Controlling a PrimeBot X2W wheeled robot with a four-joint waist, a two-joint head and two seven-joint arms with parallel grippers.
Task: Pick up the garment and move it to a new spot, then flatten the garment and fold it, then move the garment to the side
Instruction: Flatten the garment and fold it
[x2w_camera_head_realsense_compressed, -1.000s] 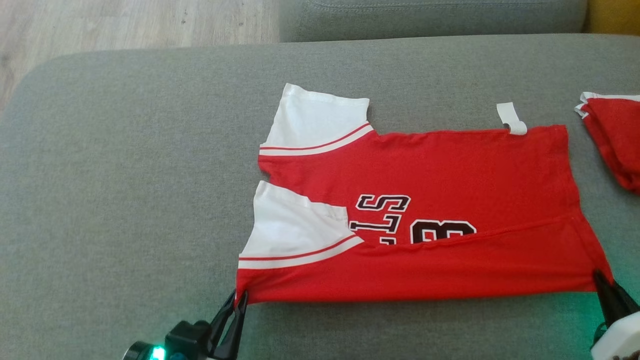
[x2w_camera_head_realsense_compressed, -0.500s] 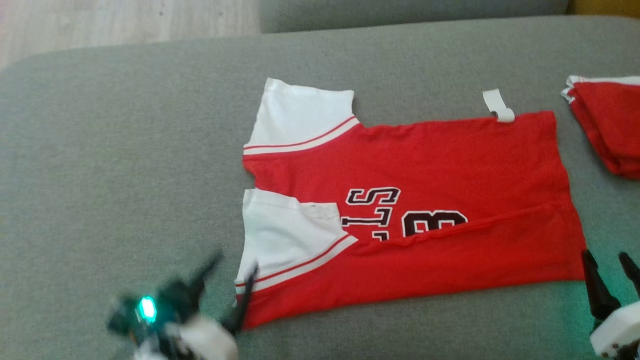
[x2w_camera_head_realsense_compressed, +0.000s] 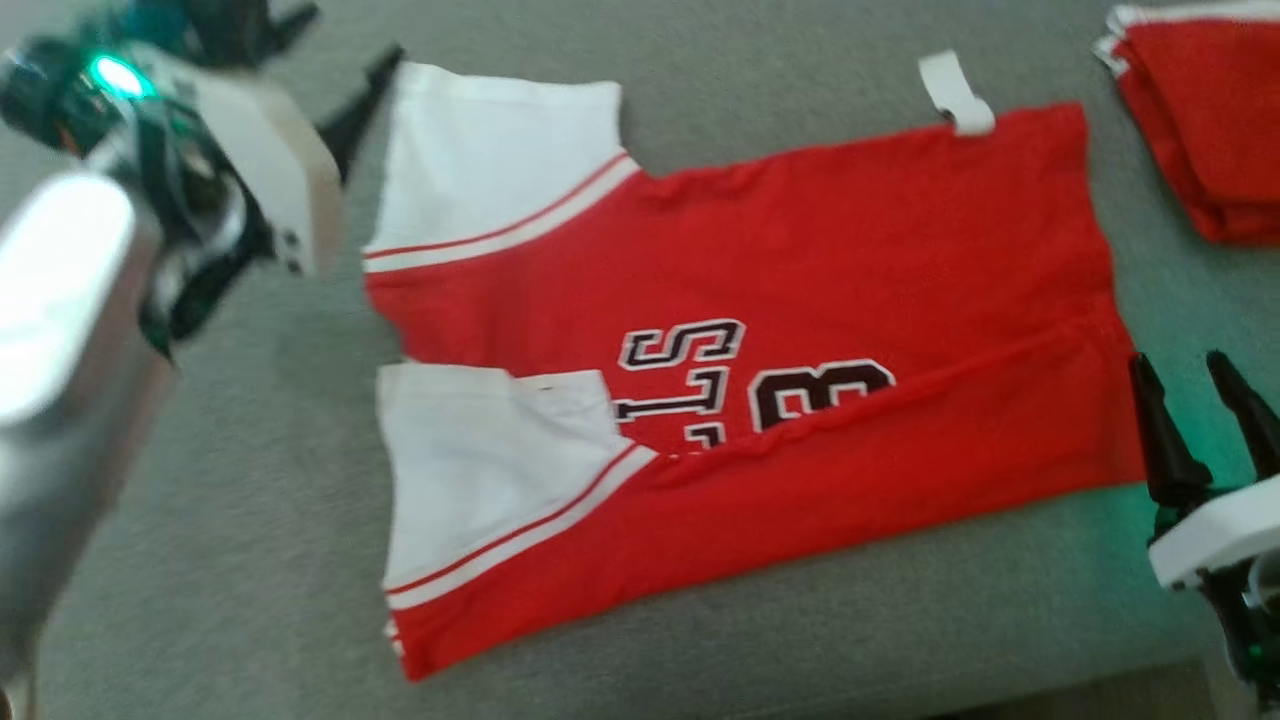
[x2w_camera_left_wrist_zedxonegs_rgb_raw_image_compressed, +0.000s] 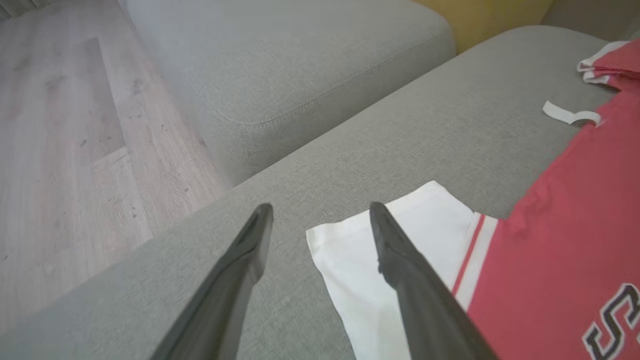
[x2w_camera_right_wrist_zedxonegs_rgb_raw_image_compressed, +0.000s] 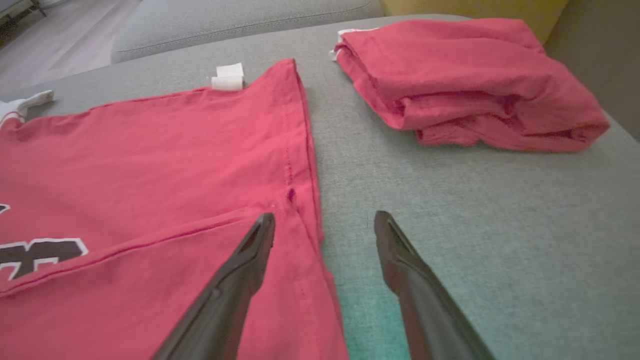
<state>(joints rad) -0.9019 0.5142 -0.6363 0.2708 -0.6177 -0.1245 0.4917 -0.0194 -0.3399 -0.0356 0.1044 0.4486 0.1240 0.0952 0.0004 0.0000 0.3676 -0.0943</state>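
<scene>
Head view, surface: grey woven-fabric sofa cushion (x2w_camera_head_realsense_compressed: 200, 480), under both sets of fingers.
Head view, garment: red short-sleeved jersey with white sleeves and dark lettering (x2w_camera_head_realsense_compressed: 830, 230), flat on the cushion with its near edge folded over, between the two sets of fingers.
Head view, left gripper (x2w_camera_head_realsense_compressed: 330, 50): blurred; fingers spread apart, gripping nothing, just beside the far white sleeve's cuff.
Head view, right gripper (x2w_camera_head_realsense_compressed: 1180, 400): fingers apart and empty, just beside the jersey's hem corner.
Head view, other cloth: folded red garment (x2w_camera_head_realsense_compressed: 1200, 150), beyond the right fingers, apart from the jersey.
Left wrist view, fingers: wide open, empty; one over the white sleeve's corner, the other over bare cushion; contact with the cloth impossible to tell.
Left wrist view, room: pale wooden plank floor (x2w_camera_left_wrist_zedxonegs_rgb_raw_image_compressed: 60, 150) left of the fingers; second grey cushion (x2w_camera_left_wrist_zedxonegs_rgb_raw_image_compressed: 300, 65) ahead of them; yellow patch (x2w_camera_left_wrist_zedxonegs_rgb_raw_image_compressed: 490, 15) further ahead.
Right wrist view, fingers: open, empty; one over the jersey's red hem, the other over bare cushion.
Right wrist view, beyond the fingers: folded red garment ahead to the right; small white tag loop (x2w_camera_right_wrist_zedxonegs_rgb_raw_image_compressed: 227, 77) ahead to the left, at the jersey's far edge.
</scene>
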